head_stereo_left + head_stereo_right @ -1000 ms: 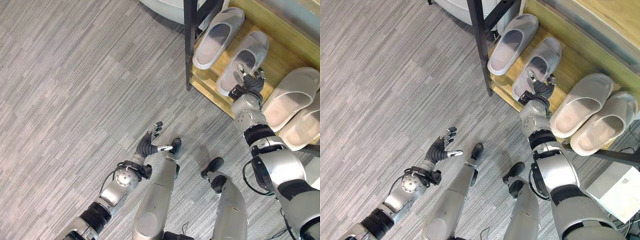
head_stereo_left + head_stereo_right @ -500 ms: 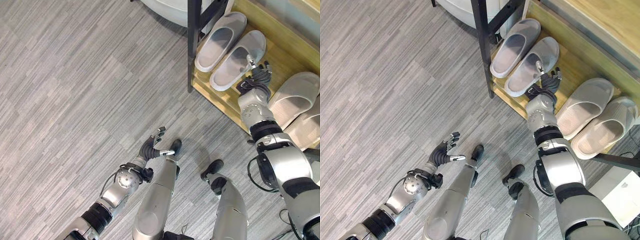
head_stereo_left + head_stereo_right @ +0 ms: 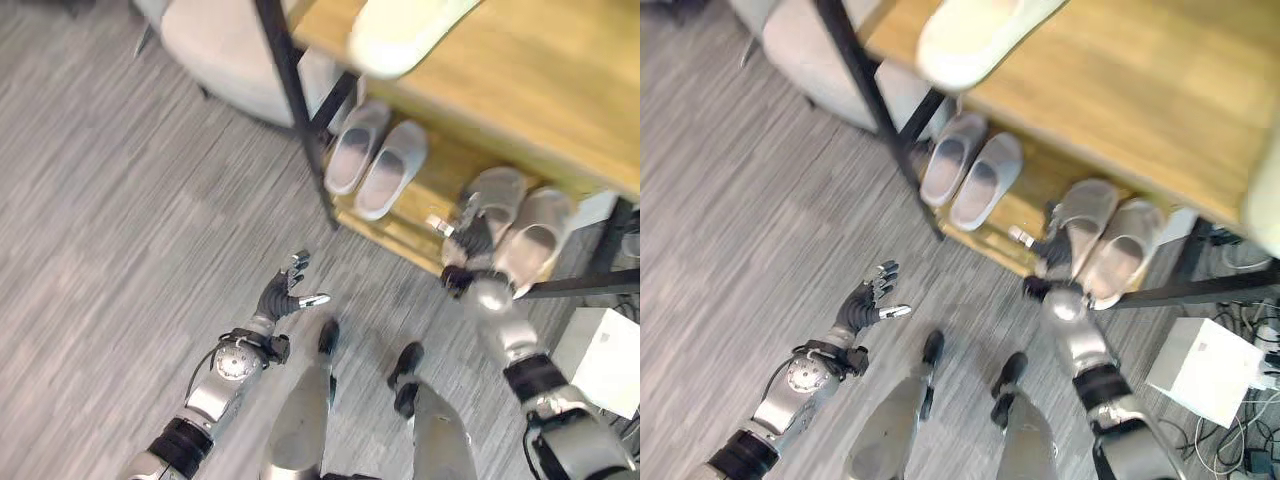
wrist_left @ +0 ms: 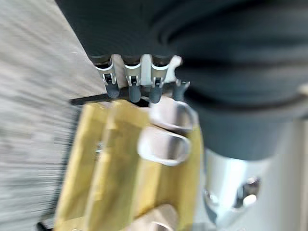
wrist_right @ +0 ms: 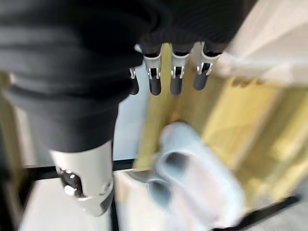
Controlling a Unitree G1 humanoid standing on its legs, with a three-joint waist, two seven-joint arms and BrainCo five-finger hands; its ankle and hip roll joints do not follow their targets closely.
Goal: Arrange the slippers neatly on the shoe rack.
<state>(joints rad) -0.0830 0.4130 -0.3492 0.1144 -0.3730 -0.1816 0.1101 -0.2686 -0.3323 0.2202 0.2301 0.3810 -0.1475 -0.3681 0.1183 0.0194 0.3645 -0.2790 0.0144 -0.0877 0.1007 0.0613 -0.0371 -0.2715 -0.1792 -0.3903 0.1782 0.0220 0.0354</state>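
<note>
On the lower shelf [image 3: 400, 215], 2 slipper pairs sat; our right hand [image 3: 470, 240], fingers relaxed, risked nudging the beige pair [image 3: 515, 225] askew. Left hand [image 3: 283, 295] splayed, idle.

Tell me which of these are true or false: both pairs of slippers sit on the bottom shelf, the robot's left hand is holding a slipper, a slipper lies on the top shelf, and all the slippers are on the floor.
1. Two pairs of slippers sit on the bottom shelf of the shoe rack. True: a grey pair and a beige pair lie there side by side.
2. The left hand holds a slipper. False: it hangs open over the floor, holding nothing.
3. A pale slipper lies on the top shelf. True.
4. All the slippers are on the floor. False: they are on the rack.
5. The right hand is far from the rack. False: it is at the beige pair.
</note>
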